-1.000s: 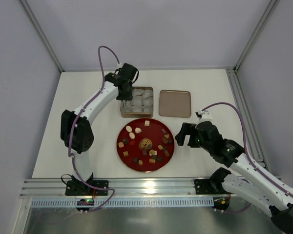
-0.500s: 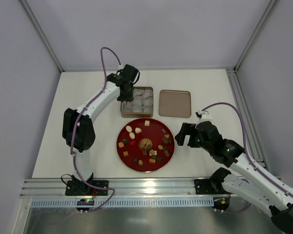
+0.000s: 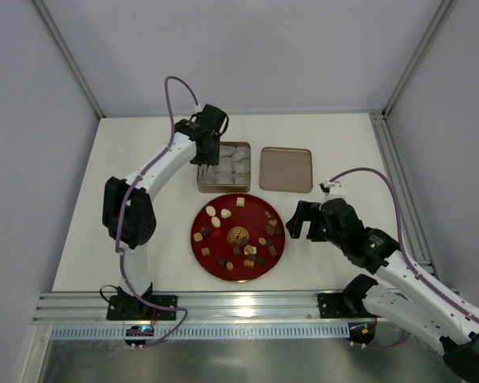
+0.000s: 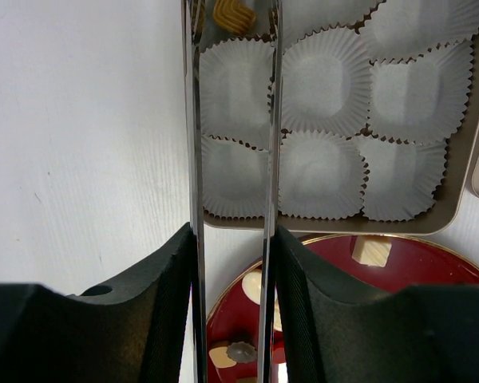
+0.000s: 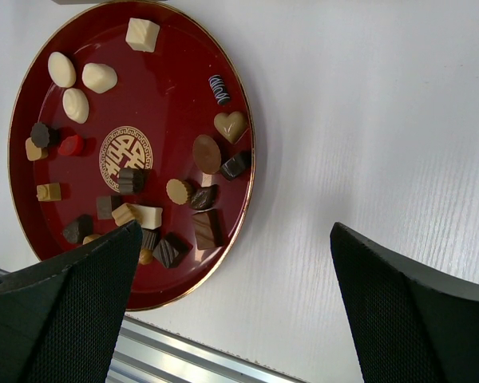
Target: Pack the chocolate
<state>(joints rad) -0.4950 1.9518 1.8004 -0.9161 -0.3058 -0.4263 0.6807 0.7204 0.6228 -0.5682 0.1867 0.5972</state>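
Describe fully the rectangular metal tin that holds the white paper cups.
The shallow rectangular metal tin, dull gold, lies flat on the white table beyond the round red plate. White crinkled paper cups fill it; the visible ones are empty, except a tan chocolate at the far left corner. The long metal fingers of the left hand hang over its left cups.

The left arm reaches past the far left edge of the red plate (image 3: 254, 219), wrist pitched down. The left gripper (image 3: 201, 163) has its slim fingers (image 4: 193, 120) parallel and slightly parted. The right arm is folded, with the right gripper (image 3: 297, 221) just right of the plate, jaws wide apart.
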